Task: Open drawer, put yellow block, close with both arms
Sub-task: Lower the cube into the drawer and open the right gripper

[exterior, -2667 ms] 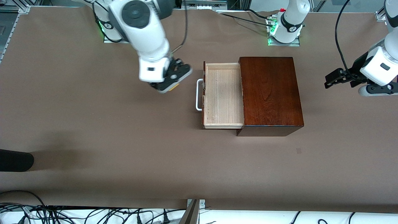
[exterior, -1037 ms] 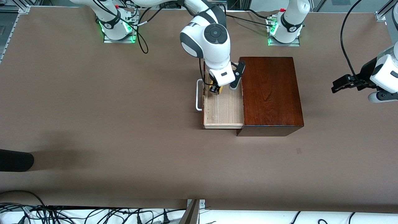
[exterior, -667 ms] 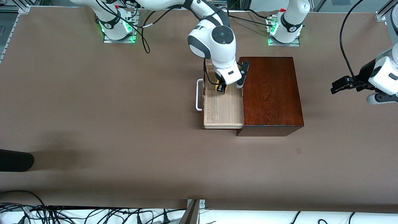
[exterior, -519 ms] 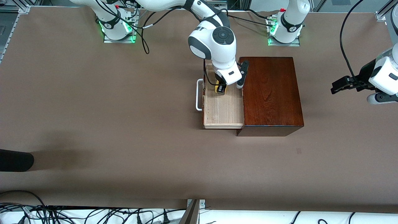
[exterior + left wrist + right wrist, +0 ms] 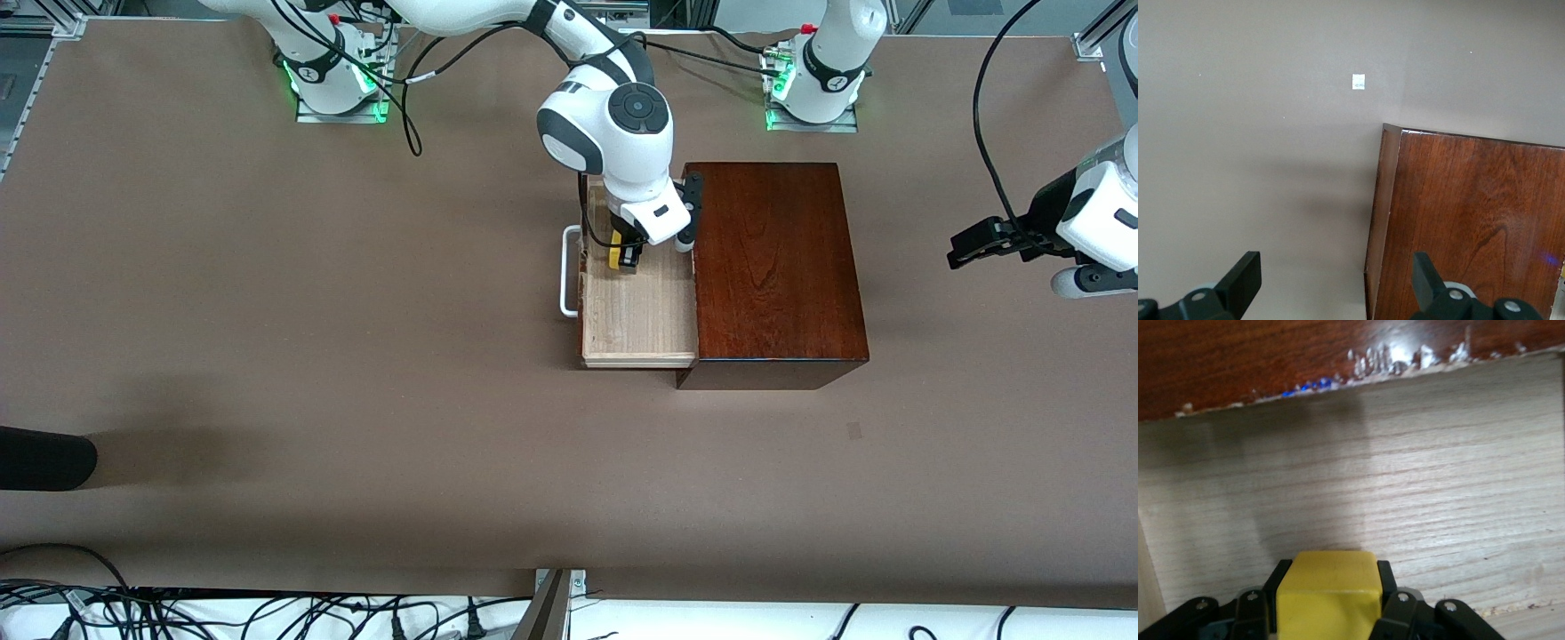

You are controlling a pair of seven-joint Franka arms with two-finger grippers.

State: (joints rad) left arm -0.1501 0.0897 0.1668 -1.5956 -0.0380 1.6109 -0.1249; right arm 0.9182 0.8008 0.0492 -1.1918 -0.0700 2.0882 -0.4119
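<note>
the yellow block [image 5: 615, 256] looks small, light and hard, easy to hold by its two flat sides, and the right gripper [image 5: 628, 256] pinches it that way, low over the open drawer [image 5: 636, 311] of the dark box [image 5: 773, 267]. the left gripper [image 5: 965, 245] waits with fingers spread, over the table [image 5: 267, 311] near the left arm's end.

No readable text anywhere. Small white sticker [image 5: 1358, 81] on the tabletop [image 5: 1258, 133] has marks, too small to make out.

front: high overhead | wrists: close, downward | shared: box [image 5: 775, 267]
</note>
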